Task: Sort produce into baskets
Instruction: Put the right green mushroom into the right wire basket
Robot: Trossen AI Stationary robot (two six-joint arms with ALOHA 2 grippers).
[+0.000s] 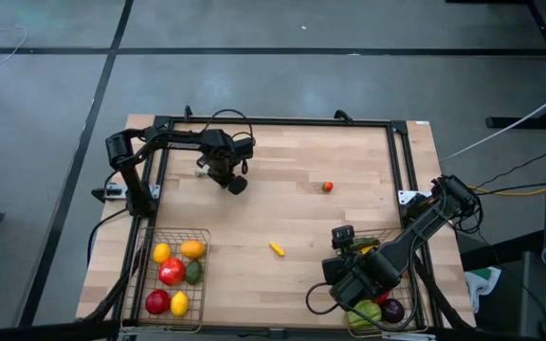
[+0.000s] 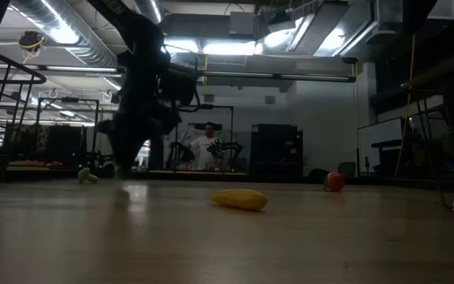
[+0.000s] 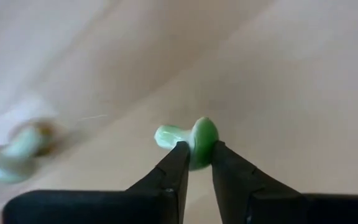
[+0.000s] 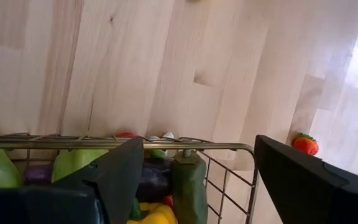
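Note:
My left gripper (image 3: 197, 155) stands at the table's far left (image 1: 234, 184), pointing down, shut on a small green toy piece (image 3: 194, 138) with a pale stem. That piece is hidden under the gripper in the high view. A pale piece (image 1: 200, 170) lies just beside it on the wood. A red piece (image 1: 327, 187) and a yellow one (image 1: 277, 249) lie loose mid-table. My right gripper (image 4: 199, 149) hangs open above the right basket (image 1: 413, 305), which holds green, purple and yellow produce. The left basket (image 1: 146, 284) holds red, yellow, orange and green pieces. My left gripper pinches the green piece's rounded darker end (image 3: 204, 134) between its two fingertips, coming from above and pointing down. The pale stem (image 3: 166, 135) sticks out sideways past one finger. Whether the piece rests on the table or hangs clear, I cannot tell.
Bare wood lies between the two baskets and across the table's middle. A dark frame rail (image 1: 273, 121) runs along the far edge and down both sides. In the low view a person (image 2: 208, 146) stands in the room far behind the table.

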